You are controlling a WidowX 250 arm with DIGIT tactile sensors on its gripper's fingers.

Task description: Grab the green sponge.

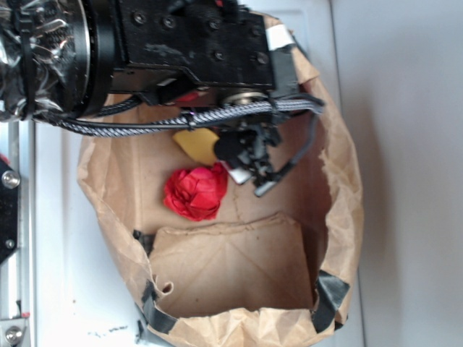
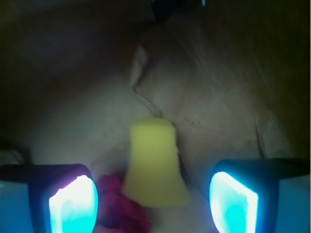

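The green sponge (image 1: 200,144) looks yellow and lies flat on the floor of a brown paper bag, partly hidden under the arm. In the wrist view the green sponge (image 2: 154,165) lies between the two glowing fingers, about midway, touching neither. My gripper (image 2: 153,204) is open, its jaws wide apart on either side of the sponge. In the exterior view the gripper (image 1: 253,163) hangs just right of the sponge, inside the bag.
A red crumpled paper ball (image 1: 195,191) lies beside the sponge; the ball (image 2: 121,206) sits by the left finger. The bag's walls (image 1: 340,188) ring the space, with a folded flap (image 1: 231,267) at the front. White surface (image 1: 58,238) surrounds it.
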